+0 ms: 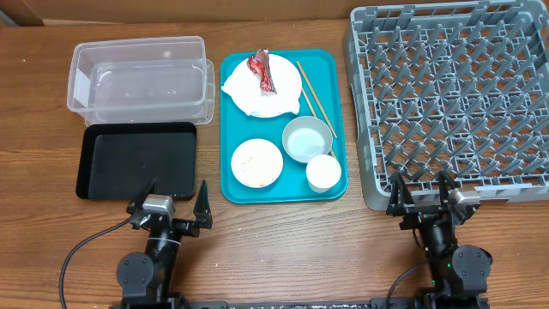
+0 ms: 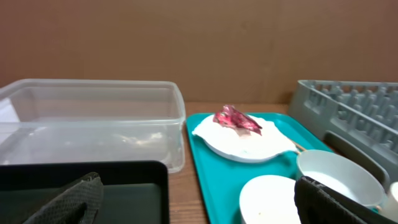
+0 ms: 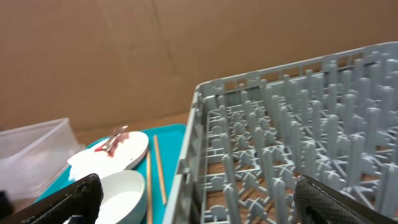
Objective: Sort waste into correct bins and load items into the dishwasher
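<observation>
A teal tray (image 1: 233, 184) holds a large white plate (image 1: 283, 103) with a red wrapper (image 1: 262, 71) and a white napkin (image 1: 237, 82) on it, two wooden chopsticks (image 1: 316, 94), a bowl (image 1: 306, 138), a small plate (image 1: 256, 162) with rice specks, and a small cup (image 1: 323, 172). The clear tub (image 1: 140, 79) and black tray (image 1: 137, 160) lie to its left. The grey dish rack (image 1: 455, 103) is on the right. My left gripper (image 1: 177, 202) is open and empty at the black tray's near edge. My right gripper (image 1: 422, 194) is open and empty at the rack's near edge.
A brown cardboard wall (image 2: 199, 43) stands behind the table. The wooden table (image 1: 283, 249) shows between my two arms. In the left wrist view the tub (image 2: 93, 124), plate with wrapper (image 2: 236, 118) and rack corner (image 2: 348, 112) lie ahead.
</observation>
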Controlling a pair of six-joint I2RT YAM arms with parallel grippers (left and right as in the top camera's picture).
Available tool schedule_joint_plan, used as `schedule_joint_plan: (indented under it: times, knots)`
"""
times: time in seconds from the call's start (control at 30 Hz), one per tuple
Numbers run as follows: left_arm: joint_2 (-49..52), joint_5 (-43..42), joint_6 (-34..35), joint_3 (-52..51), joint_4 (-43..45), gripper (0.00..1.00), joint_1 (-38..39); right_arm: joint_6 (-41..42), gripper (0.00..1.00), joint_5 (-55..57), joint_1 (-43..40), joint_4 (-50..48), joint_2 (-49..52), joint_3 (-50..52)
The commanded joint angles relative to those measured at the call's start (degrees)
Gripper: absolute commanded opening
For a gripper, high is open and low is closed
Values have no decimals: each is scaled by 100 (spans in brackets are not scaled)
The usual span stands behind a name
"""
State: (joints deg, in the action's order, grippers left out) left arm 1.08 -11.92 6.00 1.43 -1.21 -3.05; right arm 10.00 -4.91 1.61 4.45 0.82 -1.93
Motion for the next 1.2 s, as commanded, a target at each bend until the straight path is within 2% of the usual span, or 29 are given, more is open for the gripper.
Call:
schedule_joint_plan:
  times: [0.0,0.2,0.4,0.6,0.7,0.77,0.9,1.0,1.17]
  knots:
    - [291,-315,-232,730,-273,100,-26,-127,100,-291,37,151,203,-802]
    - [1805,-317,-629,2280,-911,100,-26,-409,100,-289,37,1106,1231,-2391]
    - [3998,-365,-560,4586,-1731,100,9,-446,100,-264,37,2253,2726,-4282]
    - [6483,-407,-608,7993,-3685,100,592,-442,100,-400,37,3657,4229,-6024]
    - [8002,278,-627,10078,-5071,100,1187,-442,100,-647,37,4238,4859,-6686]
    - [8983,684,-684,11346,-5869,100,1513,-442,100,-828,37,4505,5182,-6977]
    - [10793,745,-780,13466,-6966,100,1884,-400,100,-1272,37,4666,5558,-7130]
    - [11652,780,-793,14030,-6931,100,1939,-400,100,-1550,37,4730,5757,-7130]
    - [12819,616,-732,14034,-6671,100,1954,-404,100,-1703,37,5147,6028,-7130]
